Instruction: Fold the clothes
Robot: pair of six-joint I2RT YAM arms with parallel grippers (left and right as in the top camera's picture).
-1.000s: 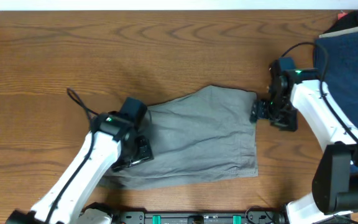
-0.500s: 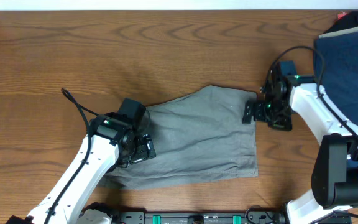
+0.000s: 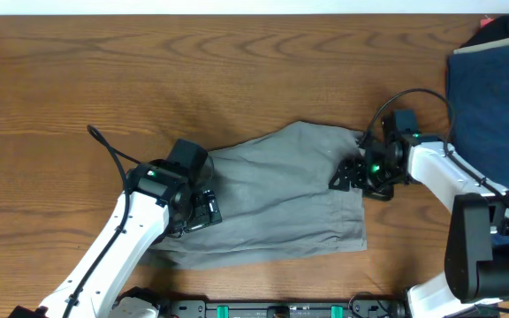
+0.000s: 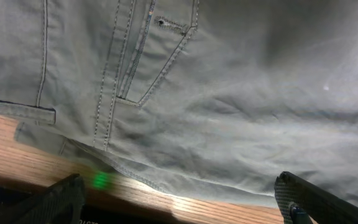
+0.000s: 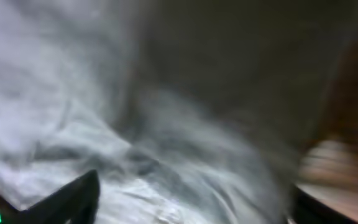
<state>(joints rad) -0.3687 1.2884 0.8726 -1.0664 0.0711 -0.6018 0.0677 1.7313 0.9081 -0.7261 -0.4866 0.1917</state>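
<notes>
"Grippers, nearest first?"
"The left gripper (image 3: pixel 203 212) stands wide open over the left end of the shorts (image 3: pixel 281 194), holding nothing. The shorts lie spread on the table (image 3: pixel 148 71). The right gripper (image 3: pixel 347 174) is at their right edge, jaws apart, gripping nothing."
"Farther back?"
"A dark blue garment (image 3: pixel 493 97), far right."

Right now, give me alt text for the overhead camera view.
Light grey shorts lie spread on a wooden table, the left pincer over one end and the right pincer at the opposite edge. A dark blue garment sits at the table's right.
</notes>
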